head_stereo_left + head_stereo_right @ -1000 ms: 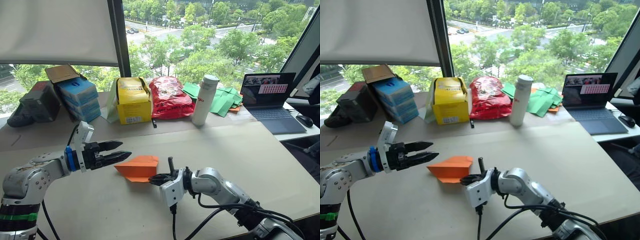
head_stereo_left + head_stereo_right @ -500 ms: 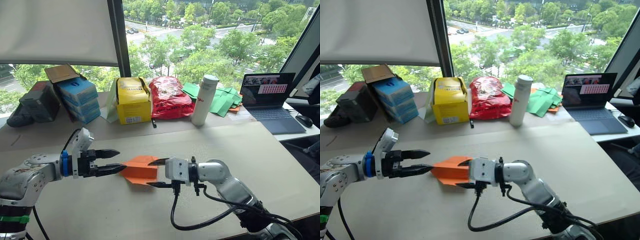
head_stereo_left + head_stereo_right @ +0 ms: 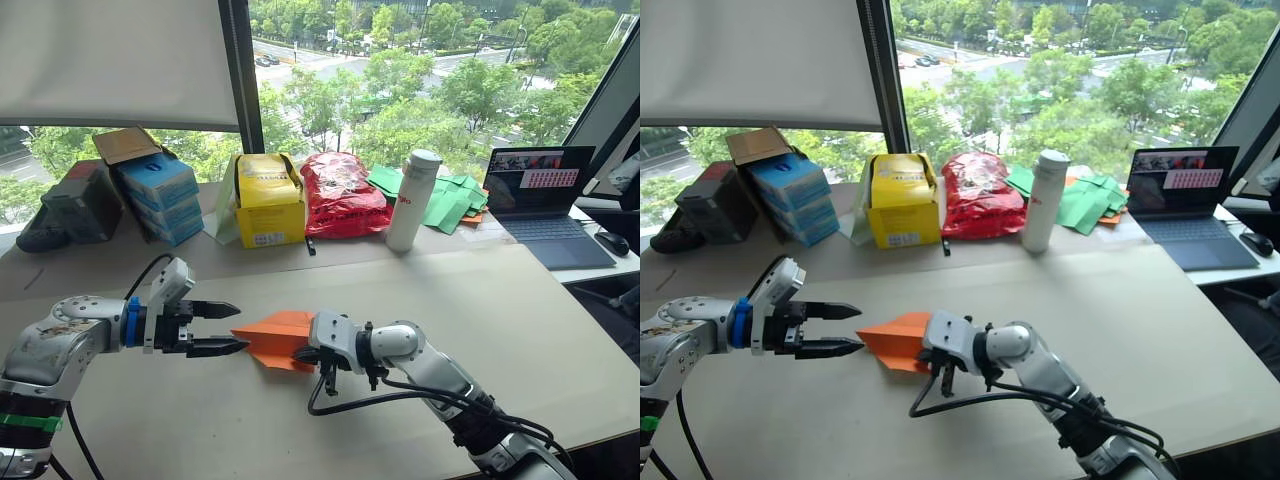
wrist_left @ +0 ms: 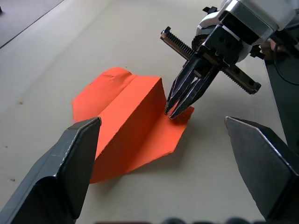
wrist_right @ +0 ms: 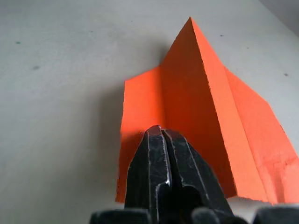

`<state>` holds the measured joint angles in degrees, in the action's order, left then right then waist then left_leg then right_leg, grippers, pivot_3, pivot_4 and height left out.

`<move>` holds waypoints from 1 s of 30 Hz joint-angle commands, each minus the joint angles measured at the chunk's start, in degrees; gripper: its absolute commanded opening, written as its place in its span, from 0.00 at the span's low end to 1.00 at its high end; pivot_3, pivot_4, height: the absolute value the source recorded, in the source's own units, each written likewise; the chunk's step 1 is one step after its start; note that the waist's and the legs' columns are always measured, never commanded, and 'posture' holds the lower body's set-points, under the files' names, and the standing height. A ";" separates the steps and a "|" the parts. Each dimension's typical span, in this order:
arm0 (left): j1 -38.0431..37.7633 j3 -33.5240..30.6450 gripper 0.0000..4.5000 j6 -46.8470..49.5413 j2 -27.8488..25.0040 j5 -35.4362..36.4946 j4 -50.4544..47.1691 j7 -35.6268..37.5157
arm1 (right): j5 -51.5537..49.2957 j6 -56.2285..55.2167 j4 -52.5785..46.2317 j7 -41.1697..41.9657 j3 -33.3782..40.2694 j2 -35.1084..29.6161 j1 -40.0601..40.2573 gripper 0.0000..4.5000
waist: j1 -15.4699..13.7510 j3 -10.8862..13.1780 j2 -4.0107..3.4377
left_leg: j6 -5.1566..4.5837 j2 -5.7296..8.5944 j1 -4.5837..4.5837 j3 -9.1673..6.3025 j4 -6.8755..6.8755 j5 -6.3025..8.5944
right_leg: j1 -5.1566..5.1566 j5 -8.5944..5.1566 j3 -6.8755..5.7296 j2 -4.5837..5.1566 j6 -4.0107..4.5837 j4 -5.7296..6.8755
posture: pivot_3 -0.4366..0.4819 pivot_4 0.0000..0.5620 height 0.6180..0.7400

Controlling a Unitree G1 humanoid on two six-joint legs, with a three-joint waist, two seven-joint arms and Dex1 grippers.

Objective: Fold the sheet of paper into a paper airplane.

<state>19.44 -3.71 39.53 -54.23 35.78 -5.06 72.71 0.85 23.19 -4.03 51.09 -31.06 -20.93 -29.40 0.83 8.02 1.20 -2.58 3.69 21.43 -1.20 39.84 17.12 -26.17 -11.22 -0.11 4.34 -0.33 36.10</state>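
Observation:
The sheet of paper [image 3: 272, 336] is a folded orange wedge lying on the tan table [image 3: 480, 300], with a raised centre ridge and flat flaps, its tip toward my left arm. My left gripper [image 3: 243, 328] is open just off that tip, one finger [image 4: 70, 168] on each side, not touching the paper. My right gripper [image 4: 170, 111] is shut, and its fingertips [image 5: 159, 135] rest on the flat flap at the wedge's wide end.
Along the back of the table stand blue boxes [image 3: 160, 195], a yellow box [image 3: 266, 200], a red plastic bag [image 3: 340, 195], a white bottle [image 3: 408, 200], green paper pieces [image 3: 445, 200] and a laptop [image 3: 535, 195]. A mouse [image 3: 608, 240] lies at the far right.
My right gripper turned, moved onto the wedge's wide end and went from open to shut. My left gripper drew back slightly from the tip and stayed open.

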 commanded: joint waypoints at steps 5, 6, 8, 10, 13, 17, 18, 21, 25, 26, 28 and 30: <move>7.51 4.45 1.00 -6.96 0.78 -5.72 7.46 4.91 | 1.94 4.00 -2.27 2.15 -2.30 -2.47 1.60 0.01 | -0.25 -0.02 0.02 | -0.01 0.02 -0.03 0.00 0.02 0.00 | 0.06 0.00 -0.11 0.00 0.00 0.00 | 0.48 0.27 1.00; 9.08 5.81 1.00 -8.97 1.45 -7.39 10.19 5.95 | 2.30 4.09 -2.04 1.89 -2.32 -2.54 1.53 0.01 | -0.28 -0.03 0.04 | -0.02 0.05 -0.03 -0.01 0.04 0.00 | 0.08 0.00 -0.18 -0.02 0.00 0.01 | 0.48 0.27 1.00; 12.01 8.35 0.94 -13.40 3.06 -10.82 15.71 7.68 | 2.72 4.18 -1.72 1.41 -2.29 -2.47 1.39 0.00 | -0.32 -0.04 0.05 | -0.02 0.07 -0.05 -0.01 0.06 0.00 | 0.12 0.00 -0.24 -0.03 0.00 0.02 | 0.48 0.27 1.00; 15.16 10.75 0.81 -17.91 5.17 -14.07 21.50 9.38 | 2.91 4.34 -1.77 1.17 -2.28 -2.37 1.41 0.00 | -0.24 -0.05 0.07 | -0.03 0.12 -0.05 -0.01 0.08 -0.01 | 0.14 0.00 -0.26 -0.04 -0.01 0.02 | 0.48 0.27 1.00; 18.17 12.44 0.59 -22.96 7.51 -17.21 27.35 11.22 | 3.18 4.62 -1.95 0.84 -2.26 -2.25 1.44 0.00 | -0.13 -0.06 0.09 | -0.04 0.14 -0.04 -0.01 0.09 -0.01 | 0.13 0.00 -0.26 -0.04 -0.01 0.04 | 0.48 0.27 1.00; 21.62 14.49 0.30 -32.29 10.85 -22.75 35.69 10.73 | 3.53 5.04 -2.27 0.42 -1.99 -2.00 1.56 0.00 | -0.13 -0.07 0.10 | -0.05 0.13 -0.03 -0.01 0.11 -0.01 | 0.12 0.00 -0.26 -0.02 -0.01 0.05 | 0.48 0.27 1.00; 22.36 14.57 0.21 -33.65 11.80 -23.37 37.43 10.74 | 3.58 5.20 -2.39 0.38 -1.92 -1.98 1.60 0.00 | -0.13 -0.07 0.10 | -0.05 0.13 -0.03 -0.01 0.12 -0.01 | 0.12 0.00 -0.26 -0.01 -0.01 0.05 | 0.48 0.27 1.00; 24.28 14.84 0.14 -37.62 14.81 -25.21 41.31 10.36 | 3.84 5.67 -2.72 -0.01 -1.73 -2.00 1.71 0.00 | -0.13 -0.07 0.11 | -0.08 0.13 -0.03 -0.01 0.19 0.00 | 0.13 0.00 -0.26 -0.01 -0.02 0.08 | 0.48 0.27 1.00; 23.89 15.69 0.14 -43.44 15.73 -28.17 42.97 11.58 | 3.86 6.06 -2.91 -0.46 -1.63 -1.94 1.79 0.00 | -0.12 -0.08 0.12 | -0.09 0.13 0.00 -0.01 0.25 0.01 | 0.12 0.01 -0.26 0.00 -0.02 0.10 | 0.48 0.27 1.00; 23.49 15.88 0.14 -44.26 15.77 -28.35 42.69 12.29 | 3.85 6.21 -2.91 -0.55 -1.60 -1.94 1.78 0.00 | -0.10 -0.08 0.12 | -0.10 0.12 0.00 -0.01 0.25 0.02 | 0.12 0.01 -0.26 0.01 -0.02 0.11 | 0.48 0.27 1.00; 23.00 16.07 0.14 -45.30 15.78 -28.77 42.26 13.07 | 3.85 6.38 -2.88 -0.65 -1.57 -1.95 1.73 0.00 | -0.11 -0.08 0.12 | -0.10 0.11 0.01 -0.01 0.25 0.02 | 0.11 0.01 -0.26 0.01 -0.02 0.11 | 0.48 0.27 1.00; 22.59 16.21 0.14 -46.21 15.67 -29.50 41.82 13.42 | 3.86 6.46 -2.89 -0.71 -1.54 -1.97 1.68 0.00 | -0.11 -0.08 0.12 | -0.12 0.11 0.01 -0.01 0.26 0.03 | 0.11 0.01 -0.26 0.00 -0.03 0.11 | 0.48 0.27 1.00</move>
<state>42.00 12.51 -5.27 -38.01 6.69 38.15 85.48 3.34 27.97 -8.00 50.68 -32.08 -22.22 -28.43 0.73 7.94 1.32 -2.73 3.81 21.44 -1.21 40.12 17.16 -26.05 -11.20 -0.36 4.34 -0.36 36.21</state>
